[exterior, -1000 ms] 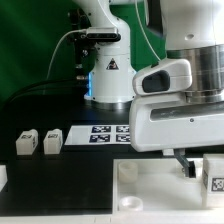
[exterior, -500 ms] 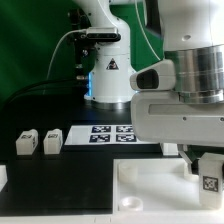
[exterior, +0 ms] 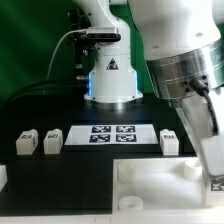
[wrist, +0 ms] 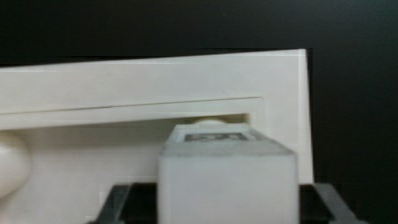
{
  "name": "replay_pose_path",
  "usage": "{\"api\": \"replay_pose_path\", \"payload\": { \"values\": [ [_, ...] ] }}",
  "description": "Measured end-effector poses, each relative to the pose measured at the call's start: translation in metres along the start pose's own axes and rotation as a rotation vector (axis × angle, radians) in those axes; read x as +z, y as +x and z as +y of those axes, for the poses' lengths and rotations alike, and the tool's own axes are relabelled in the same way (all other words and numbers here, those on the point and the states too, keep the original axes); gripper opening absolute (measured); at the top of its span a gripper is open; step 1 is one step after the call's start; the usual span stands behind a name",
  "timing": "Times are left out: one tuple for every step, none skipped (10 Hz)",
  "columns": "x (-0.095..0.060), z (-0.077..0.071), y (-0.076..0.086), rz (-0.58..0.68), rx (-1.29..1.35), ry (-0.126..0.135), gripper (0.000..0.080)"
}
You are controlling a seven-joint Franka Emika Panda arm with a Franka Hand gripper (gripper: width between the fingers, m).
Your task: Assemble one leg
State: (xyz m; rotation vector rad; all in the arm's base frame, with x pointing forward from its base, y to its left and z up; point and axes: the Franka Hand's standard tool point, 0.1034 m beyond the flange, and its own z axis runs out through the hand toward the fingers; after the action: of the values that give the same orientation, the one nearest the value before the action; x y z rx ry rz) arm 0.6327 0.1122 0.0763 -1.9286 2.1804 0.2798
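Observation:
My gripper [exterior: 213, 172] hangs low at the exterior view's right, over the right edge of the large white square piece [exterior: 150, 185]. It is shut on a leg [exterior: 216, 184], a white block whose tag just shows at the frame's edge. In the wrist view the leg [wrist: 222, 170] fills the gap between the dark fingers [wrist: 128, 202] of the gripper [wrist: 228, 206], its far end against the white piece [wrist: 160, 90]. Three more legs stand on the black table: two at the left [exterior: 25, 141] [exterior: 52, 140], one at the right [exterior: 169, 141].
The marker board [exterior: 113, 134] lies behind the white piece, in front of the robot's base [exterior: 108, 75]. Another white part [exterior: 3, 176] sits at the exterior view's left edge. The arm's body fills the upper right.
The gripper has swung round, turning the held leg nearly in place. This uncovers the leg standing at the right of the marker board.

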Motion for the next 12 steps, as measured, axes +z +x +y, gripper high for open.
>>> {"api": "replay_pose_path", "payload": {
  "values": [
    [0.000, 0.000, 0.001, 0.001, 0.018, -0.001, 0.0294],
    [0.001, 0.000, 0.001, 0.002, -0.011, -0.002, 0.0294],
    [0.001, 0.001, 0.001, 0.002, -0.053, -0.003, 0.0294],
    [0.002, 0.001, 0.001, 0.007, -0.105, -0.002, 0.0400],
    [0.003, 0.002, 0.000, 0.024, -0.363, -0.009, 0.0536],
    [0.003, 0.003, -0.005, 0.037, -0.642, -0.032, 0.0614],
    [0.003, 0.005, -0.010, 0.033, -0.721, -0.045, 0.0614],
    [0.003, 0.004, -0.008, 0.033, -0.845, -0.047, 0.0643],
    [0.003, 0.004, -0.006, 0.031, -0.942, -0.049, 0.0648],
    [0.004, 0.003, -0.005, 0.053, -1.116, -0.046, 0.0648],
    [0.007, 0.005, -0.004, 0.098, -1.316, -0.041, 0.0649],
    [0.007, 0.005, -0.003, 0.130, -1.504, -0.059, 0.0649]
  ]
}}
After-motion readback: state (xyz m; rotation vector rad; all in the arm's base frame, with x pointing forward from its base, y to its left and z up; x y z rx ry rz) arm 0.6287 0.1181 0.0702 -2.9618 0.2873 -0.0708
